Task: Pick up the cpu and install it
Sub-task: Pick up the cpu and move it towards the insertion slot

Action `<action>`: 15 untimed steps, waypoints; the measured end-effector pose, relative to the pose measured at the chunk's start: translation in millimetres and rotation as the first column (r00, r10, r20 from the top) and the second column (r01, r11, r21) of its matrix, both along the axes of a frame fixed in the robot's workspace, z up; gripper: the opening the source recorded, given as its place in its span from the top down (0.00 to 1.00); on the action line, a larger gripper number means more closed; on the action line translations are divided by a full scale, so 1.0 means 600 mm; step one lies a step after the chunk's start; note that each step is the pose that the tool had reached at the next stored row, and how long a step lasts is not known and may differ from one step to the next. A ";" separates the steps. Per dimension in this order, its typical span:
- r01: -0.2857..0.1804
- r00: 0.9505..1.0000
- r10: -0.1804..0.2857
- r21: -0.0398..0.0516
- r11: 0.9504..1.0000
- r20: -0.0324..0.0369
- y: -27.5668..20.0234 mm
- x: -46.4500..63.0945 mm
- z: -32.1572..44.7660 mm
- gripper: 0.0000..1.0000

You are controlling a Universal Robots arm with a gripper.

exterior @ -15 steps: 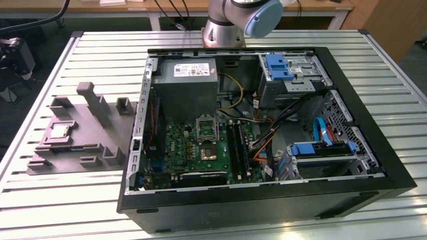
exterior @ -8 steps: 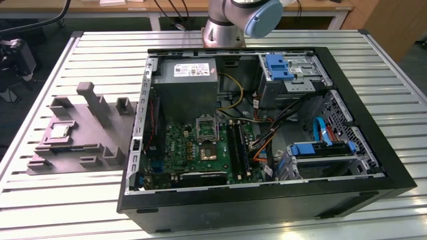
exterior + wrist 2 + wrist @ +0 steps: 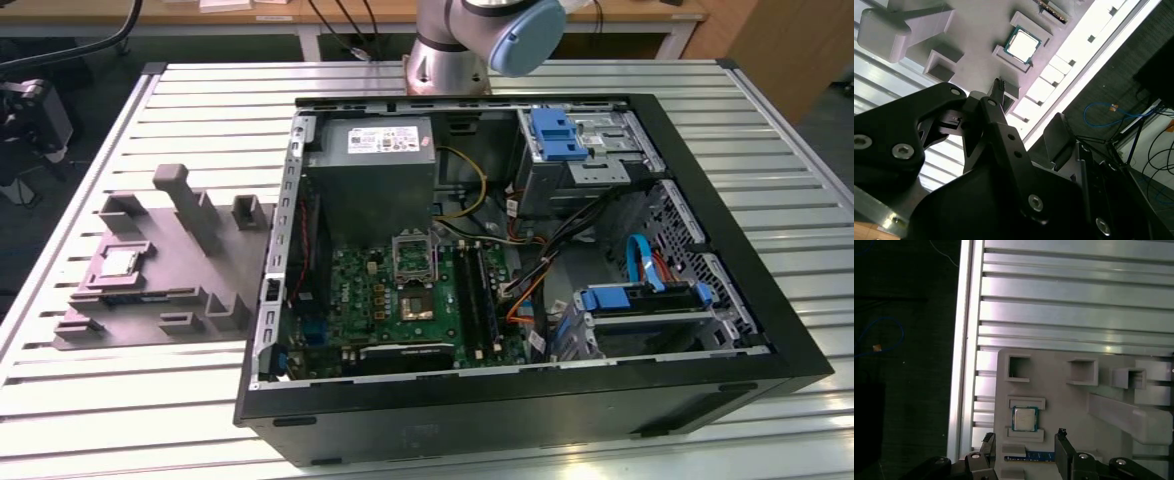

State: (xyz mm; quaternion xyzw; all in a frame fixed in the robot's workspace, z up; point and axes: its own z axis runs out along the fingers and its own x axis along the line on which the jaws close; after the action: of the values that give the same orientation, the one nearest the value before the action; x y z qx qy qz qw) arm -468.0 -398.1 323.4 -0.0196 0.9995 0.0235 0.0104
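Pincer (image 3: 1024,436): released. In the first wrist view its two dark fingertips (image 3: 1060,433) stand well apart with nothing gripped between them. It hangs above the grey plastic tray (image 3: 1069,405), not touching it.

The cpu (image 3: 1024,418) lies flat in a shallow seat of the tray, silvery top upward, bordered by a raised lip on two opposite sides. In the first wrist view it falls in line with the gap between the fingertips, just beyond them. The second wrist view shows the cpu (image 3: 1023,45) in the same seat, apart from the pincer.

A blue memory module (image 3: 1029,456) lies in the tray just beside the cpu seat, on the pincer's side.

The tray rests on the slatted metal tabletop (image 3: 1064,305). In the exterior view it sits at the exterior view's left, just beside an open computer case (image 3: 534,425), with the cpu (image 3: 118,264) in it, well apart from the case interior.

Inside the case lies the green motherboard (image 3: 387,300). Its metal-framed socket (image 3: 412,258) sits near the grey power supply (image 3: 374,160).

The arm (image 3: 461,40) rises from the tabletop behind the case.
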 end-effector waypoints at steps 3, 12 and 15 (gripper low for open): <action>0.000 1.000 0.000 0.000 1.000 0.000 0.0000 0.000 -0.001 0.42; 0.000 1.000 0.000 0.000 1.000 0.000 0.0000 0.000 -0.003 0.42; 0.000 1.000 0.000 0.000 1.000 0.000 0.0000 0.000 -0.003 0.42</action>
State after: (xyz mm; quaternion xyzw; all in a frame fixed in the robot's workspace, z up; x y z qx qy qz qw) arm -468.0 -398.1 321.4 -0.0196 0.9995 0.0236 0.0105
